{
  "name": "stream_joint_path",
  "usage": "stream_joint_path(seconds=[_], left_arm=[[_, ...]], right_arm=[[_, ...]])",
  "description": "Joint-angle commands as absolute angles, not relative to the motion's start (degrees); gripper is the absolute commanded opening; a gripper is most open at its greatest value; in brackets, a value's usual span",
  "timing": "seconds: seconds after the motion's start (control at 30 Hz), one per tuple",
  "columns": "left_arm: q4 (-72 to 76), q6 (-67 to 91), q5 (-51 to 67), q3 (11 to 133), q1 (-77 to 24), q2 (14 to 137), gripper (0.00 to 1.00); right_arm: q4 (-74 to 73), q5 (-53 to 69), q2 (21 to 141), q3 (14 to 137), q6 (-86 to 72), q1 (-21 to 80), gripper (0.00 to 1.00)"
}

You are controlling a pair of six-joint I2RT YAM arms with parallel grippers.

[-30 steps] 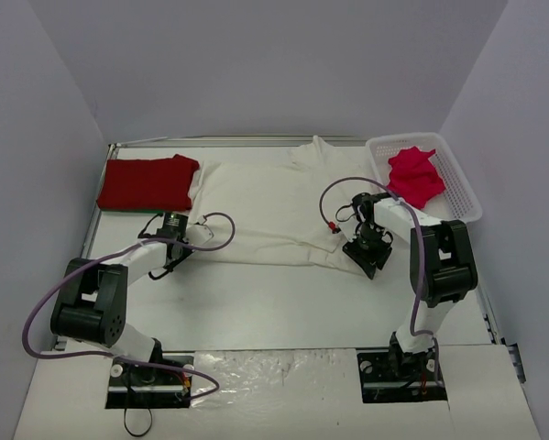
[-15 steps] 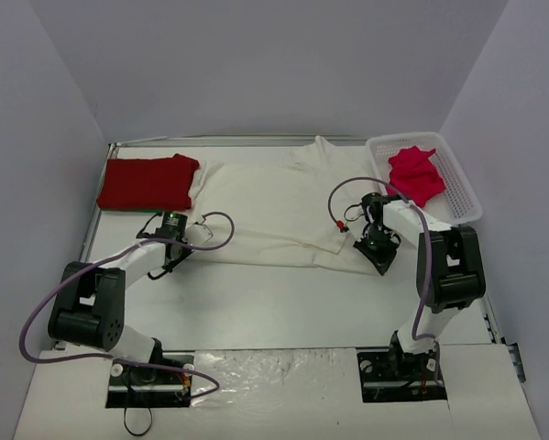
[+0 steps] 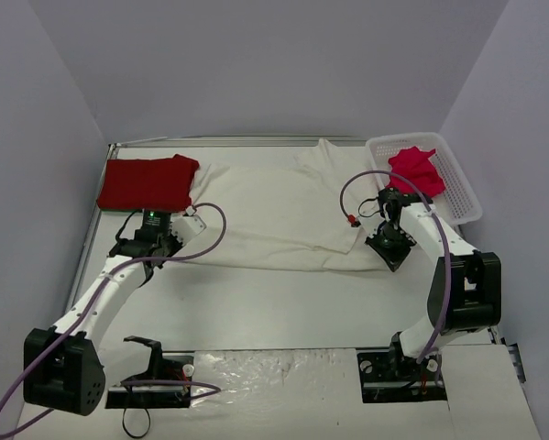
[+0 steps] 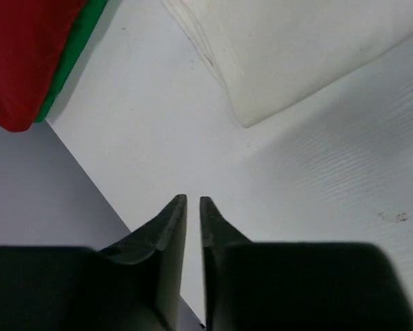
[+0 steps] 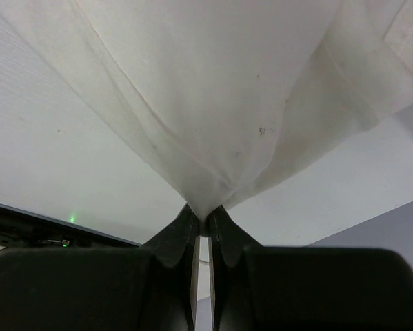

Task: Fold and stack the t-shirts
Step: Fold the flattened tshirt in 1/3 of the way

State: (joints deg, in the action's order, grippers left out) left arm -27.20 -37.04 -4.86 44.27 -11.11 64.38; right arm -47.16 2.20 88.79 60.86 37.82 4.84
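The cream-white t-shirt (image 3: 274, 215) lies spread flat across the middle of the worktop (image 3: 274, 307), with its neck toward the right. The red t-shirt (image 3: 146, 181) rests folded in the far left corner. The pinkish-red t-shirt (image 3: 414, 172) sits crumpled in the white basket (image 3: 464, 200) at the far right.

The right hand (image 5: 203, 219) is clamped on the near right corner of the cream-white t-shirt, and the wrist view shows only a small pinch of cloth between its fingers. The left hand (image 4: 192, 201) holds nothing. Its fingers are almost together, with a thin slit between them, and it hangs over bare worktop, apart from the near left corner of the cloth.

The danger I see is in this one-sided grip. If the right hand pulls more, the whole shirt will probably slide after it instead of stretching, because nothing holds the left side. It could then wrinkle or move against the basket. The pinch is also small, so the cloth may slip out under tension.

Compared with one second ago, the right hand has moved to the right and a little farther from the bases, taking the corner with it, and the shirt reaches more to the right. The left hand was at the shirt's near left edge; now it has lifted up from the worktop.
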Motion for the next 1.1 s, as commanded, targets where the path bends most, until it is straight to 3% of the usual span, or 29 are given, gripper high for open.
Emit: stream_joint_path(seconds=[0.0, 0.13, 0.27, 0.83, 0.9, 1.0, 1.07], left_arm=[[-30.4, -38.4, -1.9, 42.8, -10.9, 64.9, 0.19], [-27.3, -39.9, 0.0, 39.7, -11.0, 66.8, 0.4], [-22.6, -40.6, 2.0, 38.1, -11.1, 68.7, 0.49], [-10.6, -41.1, 3.0, 38.1, -11.0, 80.8, 0.52], [-10.4, -41.1, 3.3, 38.8, -11.0, 81.8, 0.5], [-10.5, -41.6, 3.6, 39.7, -11.0, 84.7, 0.38], [-11.2, -41.7, 4.0, 40.3, -11.0, 85.7, 0.15]], right_arm=[[-51.1, 3.2, 88.3, 59.7, 38.8, 4.5, 0.0], [-50.5, 4.0, 89.6, 59.8, 38.6, 4.5, 0.0], [-50.4, 4.7, 91.2, 60.6, 38.0, 4.6, 0.0], [-50.2, 5.0, 93.8, 61.7, 35.4, 4.7, 0.0], [-50.2, 5.0, 94.1, 62.0, 35.2, 4.7, 0.0], [-50.2, 5.0, 94.6, 62.1, 35.0, 4.8, 0.0], [-50.1, 5.1, 94.7, 62.4, 34.9, 4.8, 0.0]])
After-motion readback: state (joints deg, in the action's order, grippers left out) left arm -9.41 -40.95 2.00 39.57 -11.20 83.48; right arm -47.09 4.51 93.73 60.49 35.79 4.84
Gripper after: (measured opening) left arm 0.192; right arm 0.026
